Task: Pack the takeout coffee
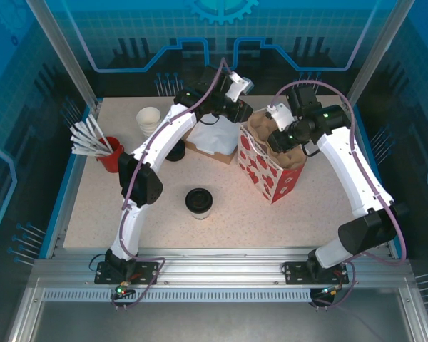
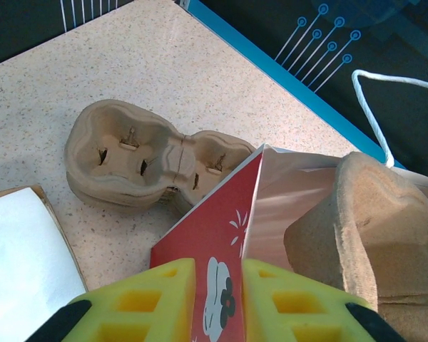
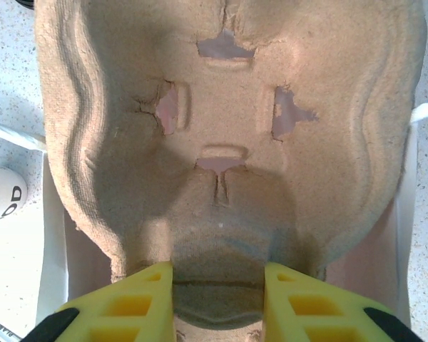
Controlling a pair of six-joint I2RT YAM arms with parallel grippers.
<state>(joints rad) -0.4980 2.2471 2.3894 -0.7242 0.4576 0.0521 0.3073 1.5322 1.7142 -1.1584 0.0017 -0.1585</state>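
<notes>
One black-lidded pale paper cup (image 1: 199,201) stood well apart from both jaws. Right jaws gripped one brown pulp tray (image 3: 228,142); left jaws stood parted.

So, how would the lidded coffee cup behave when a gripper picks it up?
The coffee cup stands upright on the table, so it probably stays steady. Its paper wall likely dents under a hard squeeze. The black lid looks smooth, maybe slippery.

Red bag (image 1: 260,167), black-lidded pale cup (image 1: 199,202)
</notes>
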